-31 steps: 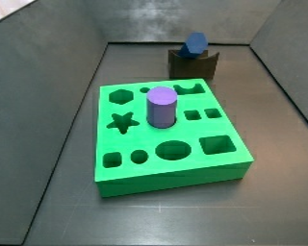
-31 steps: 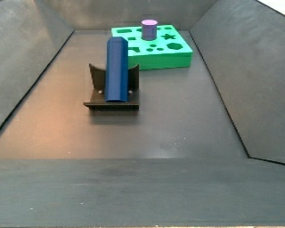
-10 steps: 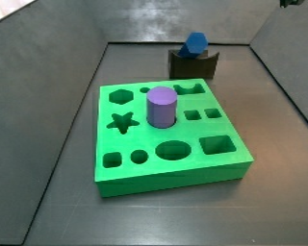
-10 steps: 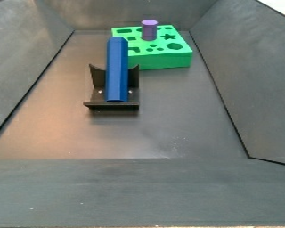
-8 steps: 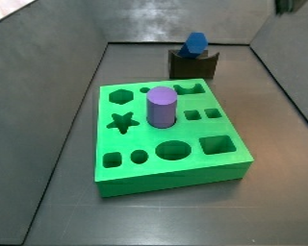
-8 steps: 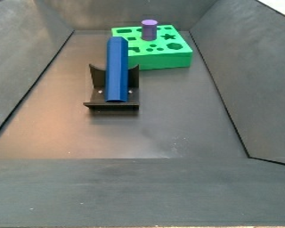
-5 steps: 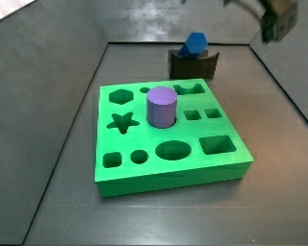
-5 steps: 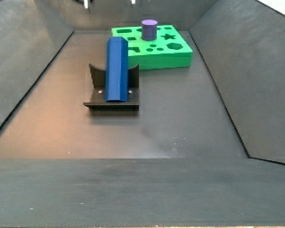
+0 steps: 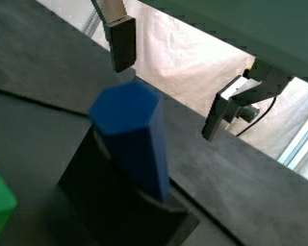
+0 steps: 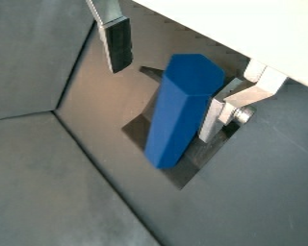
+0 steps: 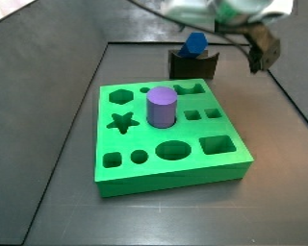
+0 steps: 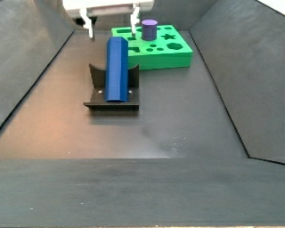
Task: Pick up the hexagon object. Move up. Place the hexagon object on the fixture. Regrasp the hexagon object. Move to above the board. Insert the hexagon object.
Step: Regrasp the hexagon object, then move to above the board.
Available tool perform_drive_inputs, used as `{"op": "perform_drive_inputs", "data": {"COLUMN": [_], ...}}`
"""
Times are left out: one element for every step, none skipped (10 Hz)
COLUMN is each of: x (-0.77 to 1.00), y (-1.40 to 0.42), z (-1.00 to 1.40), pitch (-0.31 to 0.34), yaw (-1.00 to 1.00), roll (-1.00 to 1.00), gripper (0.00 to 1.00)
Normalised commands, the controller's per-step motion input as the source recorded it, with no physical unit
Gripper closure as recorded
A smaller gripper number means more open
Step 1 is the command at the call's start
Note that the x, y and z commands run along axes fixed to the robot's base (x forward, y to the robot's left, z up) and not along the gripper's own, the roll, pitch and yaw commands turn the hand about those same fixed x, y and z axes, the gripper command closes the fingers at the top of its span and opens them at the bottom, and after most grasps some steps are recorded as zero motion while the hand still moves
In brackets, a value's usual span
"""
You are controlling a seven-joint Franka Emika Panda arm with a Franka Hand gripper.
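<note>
Blue plastic, the hexagon object (image 12: 115, 69) leans in the notch of the dark fixture (image 12: 110, 99) on the bin floor, with the green board (image 12: 163, 49) and its upright purple cylinder (image 12: 149, 29) lying toward 1 o'clock of it in a side view. Above the bar's upper end hangs the gripper (image 12: 109, 27), jaws spread wide and empty. In both wrist views its fingers (image 10: 119, 45) stand clear of the bar, touching nothing.
</note>
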Motion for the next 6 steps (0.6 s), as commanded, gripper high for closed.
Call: {"op": "perform_drive_inputs", "data": {"x": [0.12, 0.10, 0.09, 0.08, 0.00, -0.06], "y": [0.01, 0.00, 0.00, 0.00, 0.00, -0.44], "z": [-0.84, -0.67, -0.47, -0.31, 0.00, 1.00], "pitch": [-0.042, -0.034, -0.028, -0.025, 0.000, -0.465], "yaw": [0.02, 0.01, 0.01, 0.01, 0.00, 0.08], "roll": [0.08, 0.08, 0.08, 0.08, 0.00, 0.04], "gripper": [0.00, 0.00, 0.00, 0.00, 1.00, 1.00]}}
